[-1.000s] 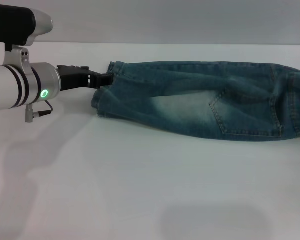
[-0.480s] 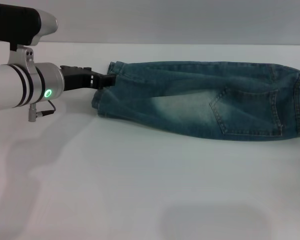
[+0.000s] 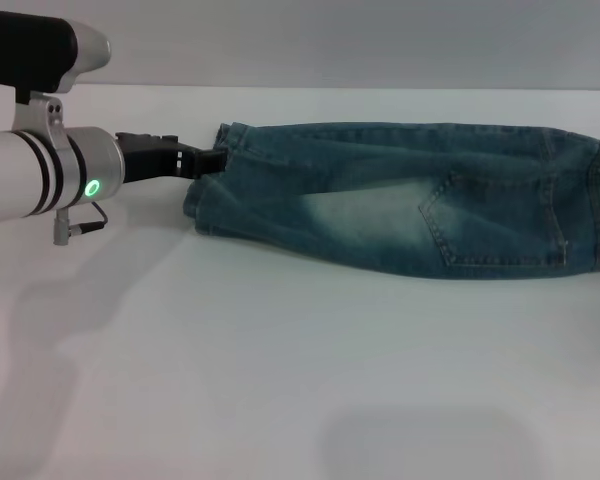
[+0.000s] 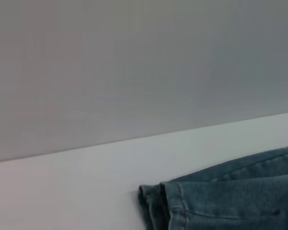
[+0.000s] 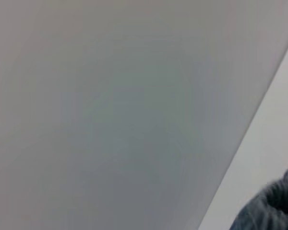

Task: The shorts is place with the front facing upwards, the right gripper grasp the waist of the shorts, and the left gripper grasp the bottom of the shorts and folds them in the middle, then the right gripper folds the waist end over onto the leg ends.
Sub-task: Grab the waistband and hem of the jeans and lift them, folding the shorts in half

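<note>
At the leg hems (image 3: 212, 172), the left end effector (image 3: 212, 158) is by the shorts (image 3: 400, 205), its grip too small to tell.
Shorts lie folded lengthwise across the white surface (image 3: 280, 380), waist toward the robot's right; the right end effector isn't visible.

Waist end: the blue-green denim shorts (image 3: 410, 205) run past the head view's right edge, so the waistband is cut off.
Right gripper: out of frame in every view.
Left gripper fingertips: the black left gripper (image 3: 212, 157) meets the leg hems; its grip is too small to tell.
Right wrist view: only a blurred denim corner.
</note>
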